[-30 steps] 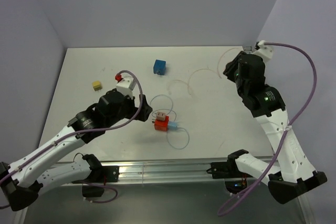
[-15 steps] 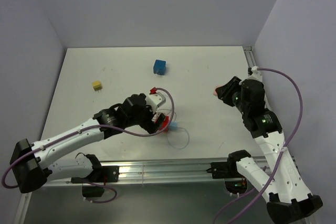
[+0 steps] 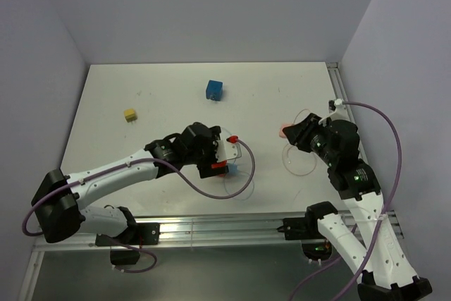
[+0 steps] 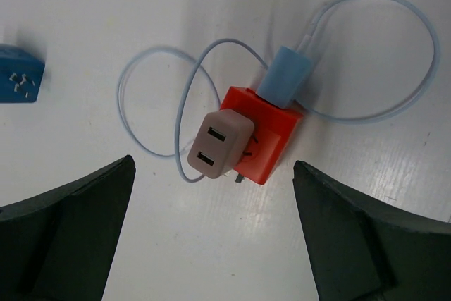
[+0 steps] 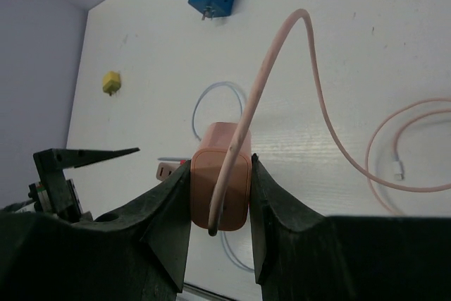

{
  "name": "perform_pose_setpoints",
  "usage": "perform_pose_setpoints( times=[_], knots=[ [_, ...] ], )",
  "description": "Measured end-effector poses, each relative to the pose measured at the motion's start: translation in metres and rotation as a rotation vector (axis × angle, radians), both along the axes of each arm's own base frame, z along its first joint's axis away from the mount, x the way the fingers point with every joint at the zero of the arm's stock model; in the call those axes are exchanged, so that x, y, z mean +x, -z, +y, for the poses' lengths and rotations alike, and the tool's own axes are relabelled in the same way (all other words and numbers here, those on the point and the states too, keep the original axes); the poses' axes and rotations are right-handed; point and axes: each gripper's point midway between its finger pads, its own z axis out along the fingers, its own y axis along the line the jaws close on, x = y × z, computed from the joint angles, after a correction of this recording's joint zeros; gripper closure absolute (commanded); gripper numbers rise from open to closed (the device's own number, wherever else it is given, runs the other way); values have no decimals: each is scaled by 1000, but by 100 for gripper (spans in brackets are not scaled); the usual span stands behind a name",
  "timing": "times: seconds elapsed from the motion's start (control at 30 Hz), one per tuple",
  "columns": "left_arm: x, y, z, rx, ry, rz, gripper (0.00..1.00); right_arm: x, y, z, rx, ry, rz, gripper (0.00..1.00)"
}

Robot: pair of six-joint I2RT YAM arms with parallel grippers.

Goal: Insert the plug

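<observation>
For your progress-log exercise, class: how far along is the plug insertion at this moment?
Done: the right claw is shut on the pink plug. In hand: the open left claw hovers over the red block. Left: probably bracing that block, then pushing the pink plug in.

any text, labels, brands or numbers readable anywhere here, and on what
none: no words, labels, brands or numbers can be read in any view
red plastic socket block: plain faces, only slots
beige square adapter: two slots, no print
blue plastic cube: no print
pink charger block: no print
</observation>
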Motion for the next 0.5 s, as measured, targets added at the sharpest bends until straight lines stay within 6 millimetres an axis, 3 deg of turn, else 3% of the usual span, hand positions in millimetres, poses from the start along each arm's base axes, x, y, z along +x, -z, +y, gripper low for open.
perform_pose_setpoints(
  times=[0.17, 0.37, 0.5],
  knots=[
    [10, 8, -11, 29, 80, -6, 1, -7, 0, 6, 18, -42, -15, 100],
    [10, 49, -16, 112, 147, 66, 1, -10, -1, 12, 34, -76, -27, 100],
    [6, 63, -18, 131, 179, 102, 2, -11, 3, 13, 37, -86, -22, 100]
  ],
)
